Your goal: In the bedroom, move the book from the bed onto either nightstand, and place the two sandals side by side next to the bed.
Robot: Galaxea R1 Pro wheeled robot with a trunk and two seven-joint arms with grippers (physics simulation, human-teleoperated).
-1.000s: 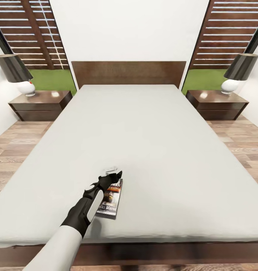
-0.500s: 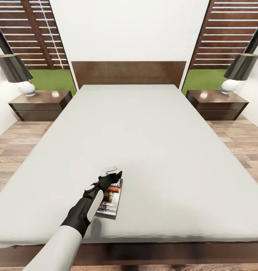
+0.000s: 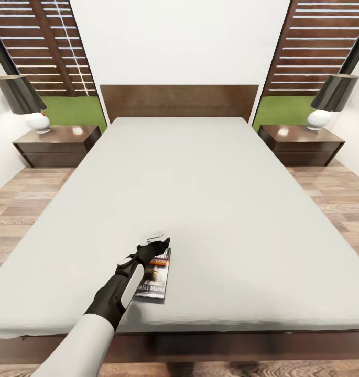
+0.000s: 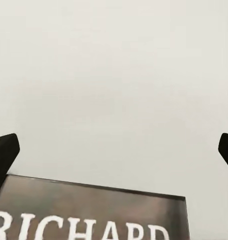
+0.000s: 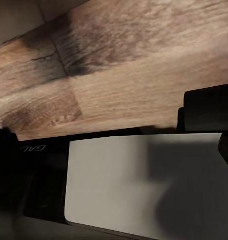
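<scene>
One book (image 3: 154, 276) lies flat on bed (image 3: 210, 209) near foot edge, left of centre, dark cover up, white lettering visible. Left pincer (image 3: 157, 242) sits over book's far end, low above mattress; left wrist view shows its fingers (image 4: 4, 152) spread wide, book's top edge between them, nothing gripped. Right pincer (image 5: 214, 125) over wood floor (image 5: 119, 65) beside robot body, spread cannot tell. Further back, headboard (image 3: 179, 102), two nightstands (image 3: 56, 145) (image 3: 301, 144), each carrying lamp (image 3: 23, 102).
</scene>
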